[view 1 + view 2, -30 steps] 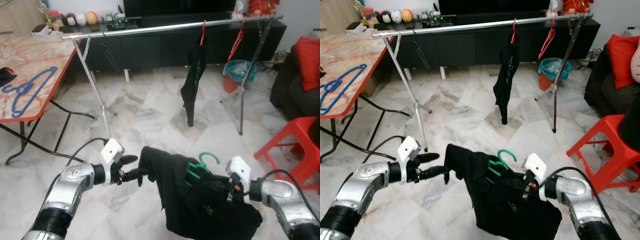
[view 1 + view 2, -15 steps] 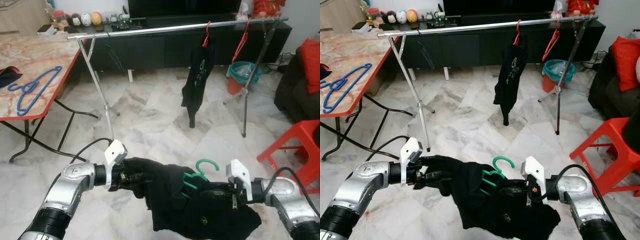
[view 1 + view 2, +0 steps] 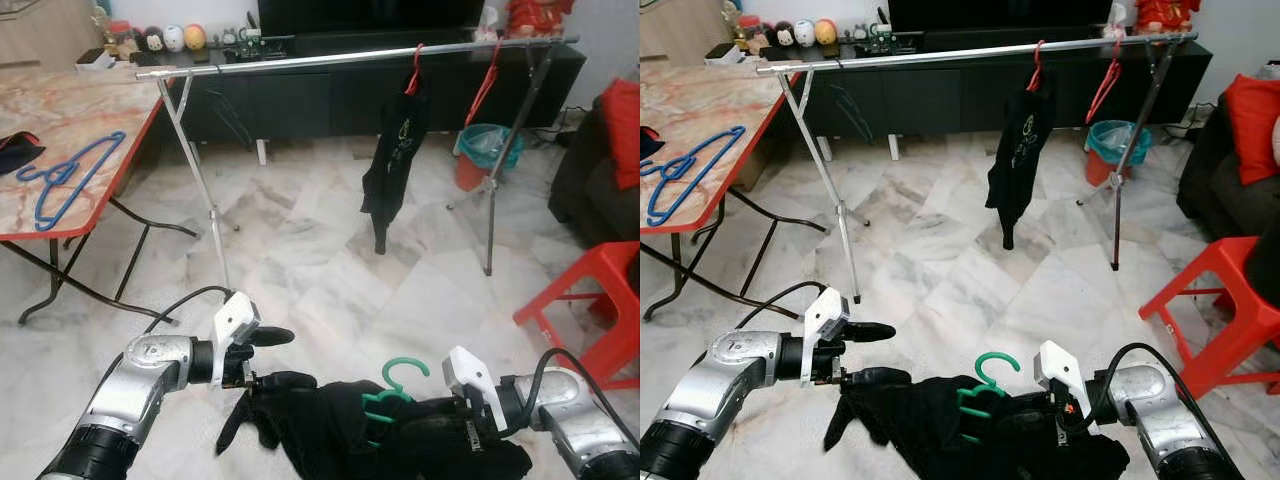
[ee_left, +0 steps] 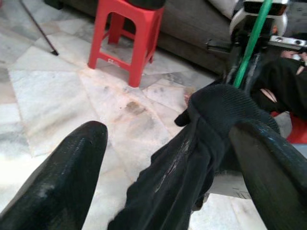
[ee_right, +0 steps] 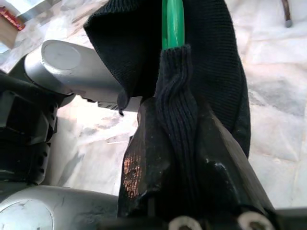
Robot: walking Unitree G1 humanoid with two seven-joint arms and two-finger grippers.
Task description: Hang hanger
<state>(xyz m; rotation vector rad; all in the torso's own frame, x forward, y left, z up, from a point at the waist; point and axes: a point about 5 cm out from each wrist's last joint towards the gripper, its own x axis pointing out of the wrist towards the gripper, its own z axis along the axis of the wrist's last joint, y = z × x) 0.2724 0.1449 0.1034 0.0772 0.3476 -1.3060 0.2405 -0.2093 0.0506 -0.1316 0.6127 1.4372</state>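
Low in front of me, my left hand now gapes against the black garment, which sags from the green hanger my right hand pinches, far short of the rail.

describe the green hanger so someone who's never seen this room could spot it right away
Start at the long silver clothes rail that crosses the room in front of the black TV cabinet, then drop down to the two silver arms nearest the camera. Between them hangs a black garment, pinched by the right gripper. The green hanger pokes from it; the rail's hangers are red or black, the table's blue.
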